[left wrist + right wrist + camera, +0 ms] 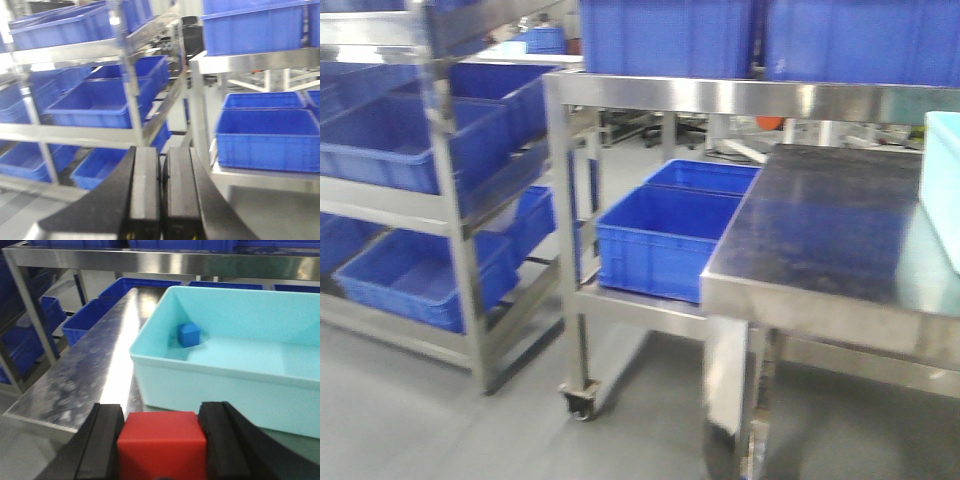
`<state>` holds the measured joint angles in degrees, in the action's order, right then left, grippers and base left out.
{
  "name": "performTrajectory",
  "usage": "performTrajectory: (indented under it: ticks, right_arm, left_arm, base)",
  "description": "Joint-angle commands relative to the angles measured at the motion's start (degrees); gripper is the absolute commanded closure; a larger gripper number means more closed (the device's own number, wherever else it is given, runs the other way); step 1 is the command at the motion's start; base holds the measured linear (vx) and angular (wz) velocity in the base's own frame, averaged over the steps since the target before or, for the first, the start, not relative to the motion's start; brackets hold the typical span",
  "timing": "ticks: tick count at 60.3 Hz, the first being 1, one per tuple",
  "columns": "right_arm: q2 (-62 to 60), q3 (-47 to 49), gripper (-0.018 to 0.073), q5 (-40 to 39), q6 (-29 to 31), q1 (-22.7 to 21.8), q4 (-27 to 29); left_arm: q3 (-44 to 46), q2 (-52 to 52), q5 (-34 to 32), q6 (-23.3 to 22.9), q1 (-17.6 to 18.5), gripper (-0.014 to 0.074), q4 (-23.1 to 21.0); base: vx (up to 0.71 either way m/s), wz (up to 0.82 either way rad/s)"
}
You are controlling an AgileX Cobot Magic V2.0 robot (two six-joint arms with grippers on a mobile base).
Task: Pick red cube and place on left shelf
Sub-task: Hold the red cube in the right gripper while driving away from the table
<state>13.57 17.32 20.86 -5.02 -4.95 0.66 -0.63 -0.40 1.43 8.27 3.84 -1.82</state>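
Right gripper jaws clamp the red cube near a turquoise bin; left gripper jaws pressed together, empty, facing the left shelf.

Our front view looks from above counter height, tilted slightly down, across the near corner of the counter toward the left shelf and the wheeled rack beside it. Our left wrist view sits right behind the left fingers and faces roughly level at that same shelf and rack. Our right wrist view looks past the red cube between the right fingers, close and downward along the counter to the pale tub. With the front view it shares the counter, the tub and the rack's rail.
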Motion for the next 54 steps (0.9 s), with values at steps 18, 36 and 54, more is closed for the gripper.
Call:
performTrajectory:
  ticks: [18,36,54]
  right_arm:
    - [1.0,1.6,0.0502,-4.8,0.1,-0.3,-0.7]
    - [1.0,1.6,0.0502,-4.8,0.1,-0.3,-0.7]
    - [1.0,1.6,0.0502,-4.8,0.1,-0.3,-0.7]
  left_arm:
    - [-1.3,0.4,-5.3,0.0,0.3,0.0491,-0.6]
    - [-1.3,0.4,-5.3,0.0,0.3,0.0491,-0.6]
    - [-1.3,0.4,-5.3,0.0,0.3,0.0491,-0.6]
  base:
    - [-0.24,0.41]
    - [-0.26,0.41]
    - [-0.24,0.43]
